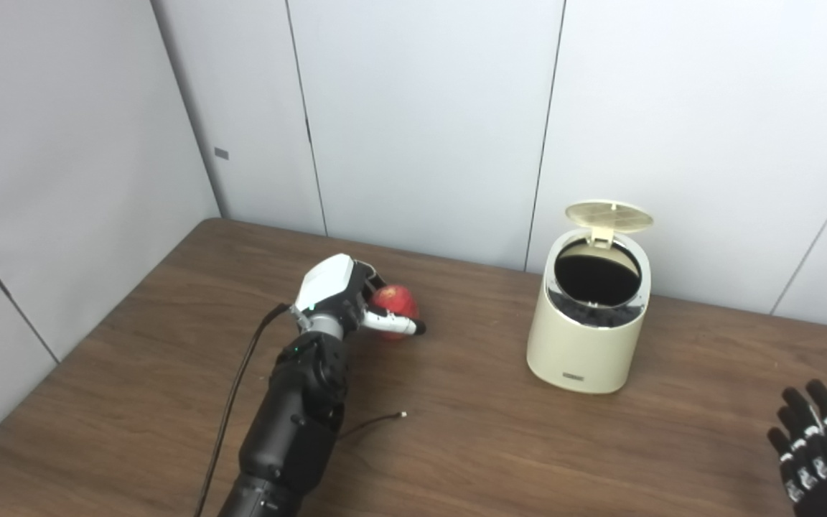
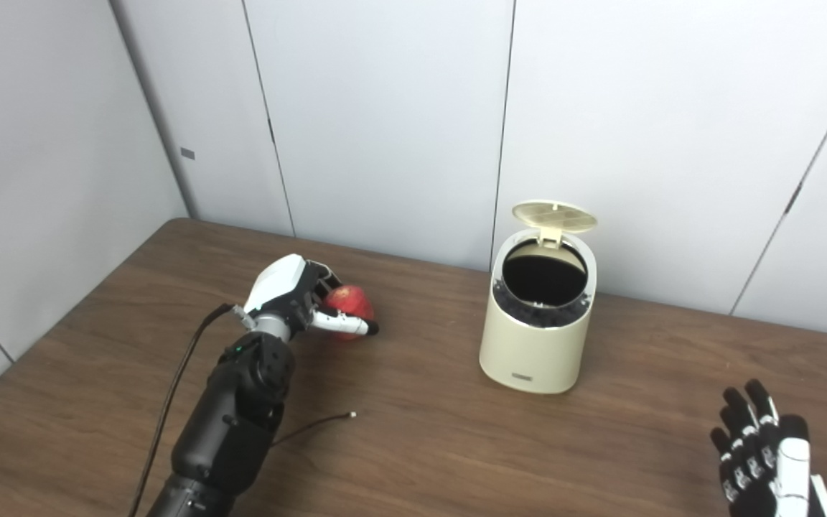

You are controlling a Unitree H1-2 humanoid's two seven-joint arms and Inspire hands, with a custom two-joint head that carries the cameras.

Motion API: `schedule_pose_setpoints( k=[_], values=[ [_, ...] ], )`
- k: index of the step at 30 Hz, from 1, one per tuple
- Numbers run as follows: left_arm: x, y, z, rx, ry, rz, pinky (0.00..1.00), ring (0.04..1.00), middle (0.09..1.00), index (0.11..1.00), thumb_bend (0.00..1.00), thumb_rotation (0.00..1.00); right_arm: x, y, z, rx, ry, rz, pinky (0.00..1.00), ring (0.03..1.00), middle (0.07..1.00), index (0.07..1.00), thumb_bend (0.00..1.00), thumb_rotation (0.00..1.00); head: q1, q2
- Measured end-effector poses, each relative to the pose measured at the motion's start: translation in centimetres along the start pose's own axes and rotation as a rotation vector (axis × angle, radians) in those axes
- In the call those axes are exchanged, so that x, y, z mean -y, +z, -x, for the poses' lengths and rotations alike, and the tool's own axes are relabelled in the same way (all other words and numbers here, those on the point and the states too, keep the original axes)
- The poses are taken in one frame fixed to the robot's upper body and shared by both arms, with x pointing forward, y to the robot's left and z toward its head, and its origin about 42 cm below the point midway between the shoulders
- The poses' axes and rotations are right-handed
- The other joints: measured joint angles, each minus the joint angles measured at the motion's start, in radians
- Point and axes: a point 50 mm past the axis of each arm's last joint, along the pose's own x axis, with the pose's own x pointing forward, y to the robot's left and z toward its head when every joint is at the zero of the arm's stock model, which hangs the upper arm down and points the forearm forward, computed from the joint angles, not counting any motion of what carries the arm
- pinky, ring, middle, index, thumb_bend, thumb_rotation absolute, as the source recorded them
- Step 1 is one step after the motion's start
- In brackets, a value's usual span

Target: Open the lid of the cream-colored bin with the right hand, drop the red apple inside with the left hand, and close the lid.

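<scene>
Dark-brown wood-grain table (image 1: 500,445), viewed from above; items listed front to rear.

Right hand (image 2: 762,452): black fingers with white segments, low at the near right corner, fingers spread and pointing up, holding nothing, well apart from the bin.

Thin black cable (image 1: 374,422): loose end lying on the table just beside the left forearm.

Left hand (image 1: 345,298): white back shell on a black forearm, reaching in from the near left; fingers and thumb (image 1: 392,324) wrapped around the red apple (image 1: 398,300), gripping it. Apple sits at left-centre of the table, well to the left of the bin; whether it touches the tabletop cannot be told.

Cream-colored bin (image 1: 586,337): round, standing upright right of centre, small label low on its front. Lid (image 1: 609,215) swung up and back on the rear hinge, ribbed underside showing; dark interior exposed.

Grey wall panels (image 1: 421,115): behind the table's far edge
</scene>
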Motion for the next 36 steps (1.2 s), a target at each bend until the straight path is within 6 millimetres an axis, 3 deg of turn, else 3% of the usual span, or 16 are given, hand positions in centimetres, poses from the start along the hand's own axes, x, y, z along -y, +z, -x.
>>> schedule_pose_setpoints(
  k=[7, 10, 17, 20, 23, 29, 33, 36],
  values=[
    [-1.1, 0.6, 0.9, 0.056, 0.045, 0.054, 0.32, 0.415, 0.506, 0.5, 0.47, 0.0, 0.6, -2.2, -0.2, -0.059, -0.003, -0.012, 1.0, 1.0, 0.966, 1.0, 0.49, 1.0, -0.097, -0.014],
    [-1.5, 1.1, 1.4, 0.089, 0.073, 0.07, 0.33, 0.409, 0.498, 0.49, 0.47, 0.0, 0.8, -2.7, -0.3, -0.04, -0.007, -0.011, 1.0, 1.0, 0.95, 1.0, 0.51, 1.0, -0.163, -0.047],
    [-2.7, 3.9, 3.2, 0.214, 0.139, 0.123, 0.28, 0.383, 0.467, 0.538, 0.47, 0.0, 0.3, -3.6, -0.3, -0.003, -0.018, 0.015, 1.0, 1.0, 0.956, 1.0, 0.52, 1.0, -0.221, -0.09],
    [-2.8, 5.5, 4.3, 0.272, 0.146, 0.156, 0.19, 0.387, 0.5, 0.492, 0.5, 0.0, 0.2, -3.7, -0.3, 0.002, -0.019, 0.025, 1.0, 1.0, 0.963, 1.0, 0.54, 1.0, -0.232, -0.103],
    [-3.1, 7.4, 5.5, 0.339, 0.153, 0.19, 0.23, 0.361, 0.453, 0.512, 0.5, 0.0, 0.2, -3.8, -0.2, 0.005, -0.018, 0.027, 1.0, 1.0, 0.966, 1.0, 0.54, 1.0, -0.244, -0.117],
    [-3.4, 10.8, 7.1, 0.423, 0.157, 0.213, 0.38, 0.411, 0.487, 0.489, 0.5, 0.0, 0.3, -4.3, -0.2, 0.029, -0.012, 0.03, 1.0, 1.0, 0.962, 1.0, 0.54, 1.0, -0.247, -0.146],
    [-3.2, 13.5, 7.6, 0.485, 0.158, 0.24, 0.32, 0.385, 0.45, 0.511, 0.5, 0.0, 0.3, -4.6, -0.2, 0.04, -0.002, 0.04, 1.0, 1.0, 0.961, 1.0, 0.56, 1.0, -0.253, -0.166],
    [-2.9, 14.9, 8.0, 0.516, 0.162, 0.245, 0.34, 0.387, 0.454, 0.514, 0.5, 0.0, 0.2, -4.6, -0.3, 0.046, 0.005, 0.046, 1.0, 1.0, 0.96, 1.0, 0.57, 1.0, -0.258, -0.183]
  ],
)
